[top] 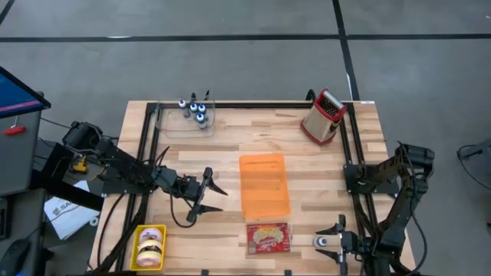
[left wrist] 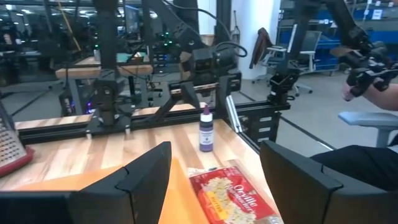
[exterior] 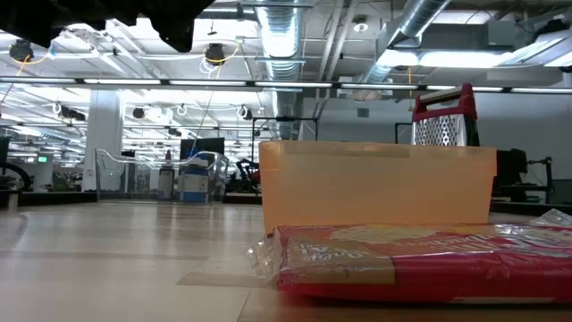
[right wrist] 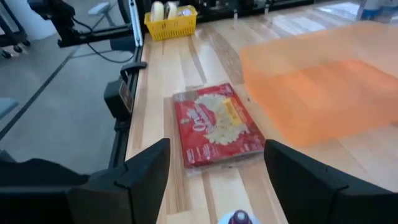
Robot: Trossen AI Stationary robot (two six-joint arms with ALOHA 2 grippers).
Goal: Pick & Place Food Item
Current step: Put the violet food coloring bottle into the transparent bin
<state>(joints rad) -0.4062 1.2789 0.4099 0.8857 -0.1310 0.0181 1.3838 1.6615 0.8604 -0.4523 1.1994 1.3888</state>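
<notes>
The wooden bench (top: 307, 153) carries an orange bin (top: 264, 185) at its middle. Just off the bin's near end lies the red food packet (top: 268, 238). The left gripper (top: 205, 195) hovers beside the bin, jaws wide, arm outstretched well above the table. The right gripper (top: 334, 242) waits right of the packet, jaws wide.
</notes>
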